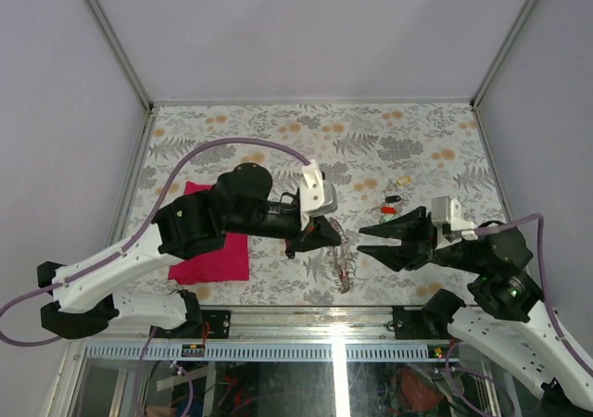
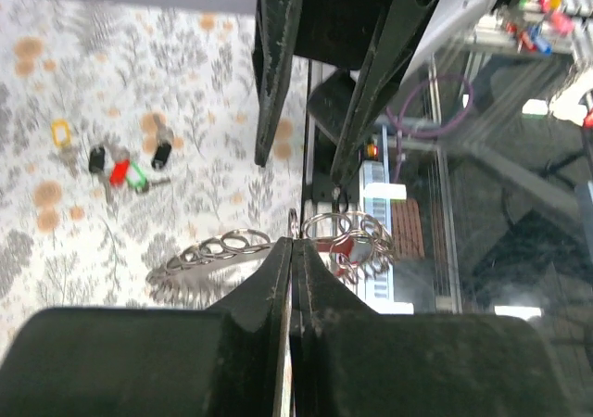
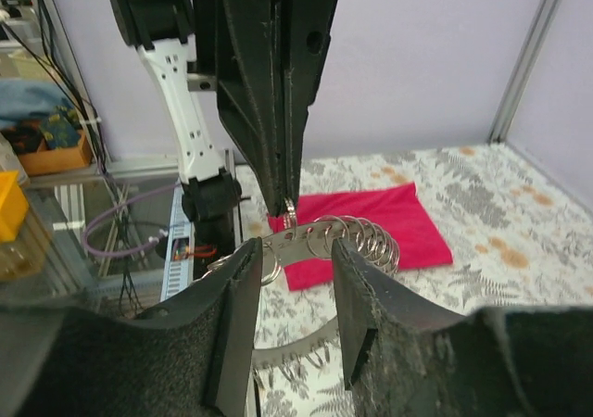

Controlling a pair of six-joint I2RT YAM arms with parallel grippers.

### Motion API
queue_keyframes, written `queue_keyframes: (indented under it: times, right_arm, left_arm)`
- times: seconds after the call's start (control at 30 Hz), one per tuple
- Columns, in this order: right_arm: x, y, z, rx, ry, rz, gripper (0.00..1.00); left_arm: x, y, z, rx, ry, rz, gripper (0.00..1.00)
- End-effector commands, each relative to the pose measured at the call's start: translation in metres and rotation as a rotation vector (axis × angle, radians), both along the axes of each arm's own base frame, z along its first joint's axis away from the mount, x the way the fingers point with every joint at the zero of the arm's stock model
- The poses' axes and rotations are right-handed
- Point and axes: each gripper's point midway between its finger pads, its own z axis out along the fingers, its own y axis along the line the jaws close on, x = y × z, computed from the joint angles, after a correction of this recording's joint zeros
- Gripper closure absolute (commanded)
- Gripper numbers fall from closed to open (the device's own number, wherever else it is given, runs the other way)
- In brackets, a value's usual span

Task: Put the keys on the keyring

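Left gripper (image 1: 339, 234) is clamped shut on the keyring (image 3: 338, 234) and holds it up off the table (image 1: 278, 130) near the front edge, centre, with the loops sagging either side of the pinch. Right gripper (image 1: 361, 238) faces it from the right with jaws apart, both tips short of the hanging keyring; the wrist view looks like there's a gap, but I can't tell for sure that nothing touches. The keys (image 1: 393, 201) lie in a small cluster on the table further back and right, well apart from the keyring, and the magenta cloth (image 1: 211, 250) lies flat on the left.
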Motion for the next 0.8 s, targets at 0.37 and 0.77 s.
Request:
queue_keyframes:
  times: [0.37, 0.77]
  right_arm:
    - [0.003, 0.025, -0.031, -0.112, 0.052, 0.121, 0.57]
    - [0.005, 0.043, -0.041, -0.121, 0.095, 0.216, 0.61]
  left_arm:
    - [0.005, 0.015, -0.037, 0.347, 0.023, -0.003, 1.0]
    - [0.004, 0.013, -0.036, 0.384, 0.02, -0.011, 1.0]
